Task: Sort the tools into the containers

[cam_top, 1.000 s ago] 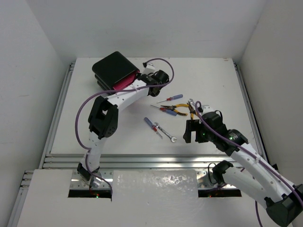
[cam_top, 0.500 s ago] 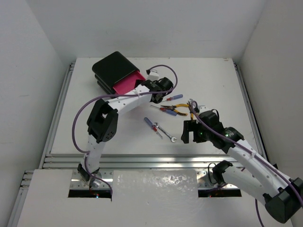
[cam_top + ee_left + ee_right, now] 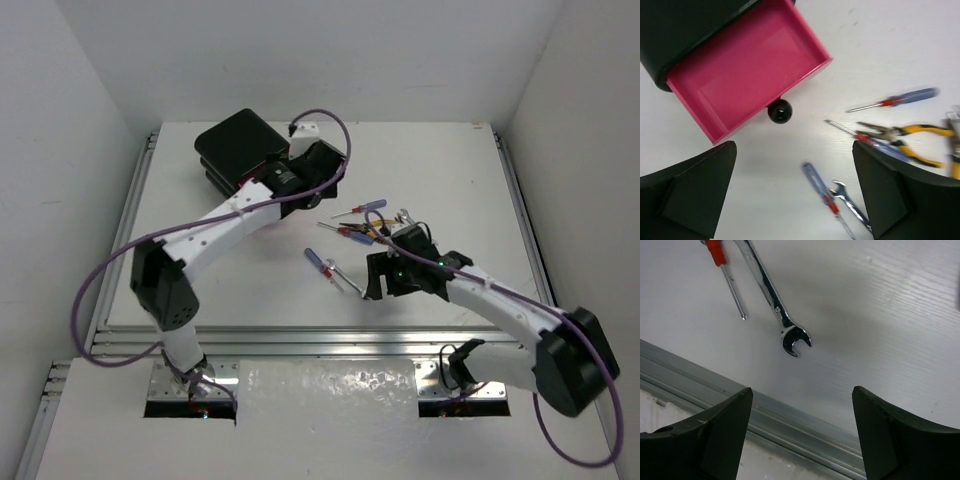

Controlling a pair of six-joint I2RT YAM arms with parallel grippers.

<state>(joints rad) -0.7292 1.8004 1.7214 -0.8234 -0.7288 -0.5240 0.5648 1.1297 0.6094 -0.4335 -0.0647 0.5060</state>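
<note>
Magenta-pink and pulled out, one drawer stuck out of the glossy black box at the far left of the white table, its round black knob facing the tools. Which of the stacked drawers it was could not be told.

The tools lay loose on the table to the right of the box, around the middle. A blue-and-red screwdriver lay farthest. Nearer than that, yellow-and-black pliers overlapped a second screwdriver. Nearer still and apart from those, a third screwdriver lay just beside a thin silver open-ended wrench, the two roughly parallel. The wrench's open end pointed toward the aluminium rail along the table's near edge.

The left gripper hung above the table between the knob and the tools, its fingers spread wide and holding nothing. The right gripper hovered over the near end of the wrench, fingers likewise wide apart, clear of the wrench and gripping nothing. The left arm arched in from the near left, the right arm from the near right.
</note>
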